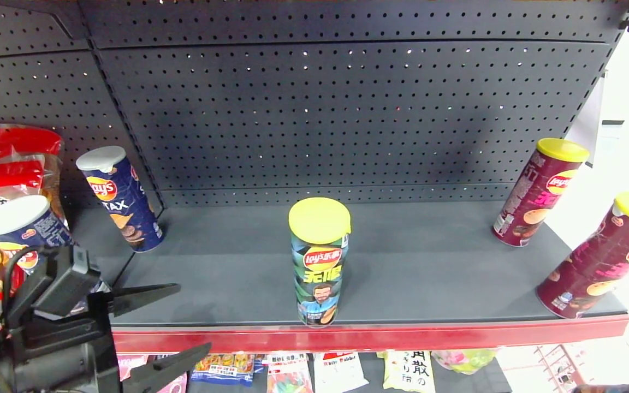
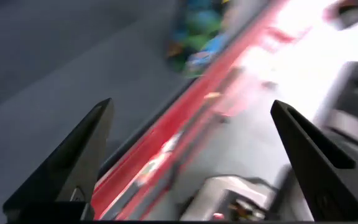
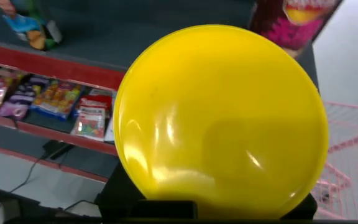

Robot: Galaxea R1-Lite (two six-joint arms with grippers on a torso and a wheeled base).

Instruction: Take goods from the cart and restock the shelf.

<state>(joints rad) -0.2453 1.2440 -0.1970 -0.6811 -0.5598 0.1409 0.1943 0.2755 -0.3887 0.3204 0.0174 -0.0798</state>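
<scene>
shelf (image 1: pixel 402 262): dark grey board with a red front edge, across the middle of the frame.
left gripper (image 1: pixel 193 315): lower left; fingers (image 1: pixel 145 295) spread wide, holding nothing, just before the red edge.
right gripper (image 3: pixel 210 208): fingers closed round a yellow-lidded can (image 3: pixel 222 118), out in front of the shelf edge.
standing on the shelf: five in all. Two blue cans (image 1: pixel 120 199) far left, one green can (image 1: pixel 319 262) centre front, two maroon cans (image 1: pixel 538 191) right.
snack bags (image 1: pixel 9 158): red, left edge.
</scene>
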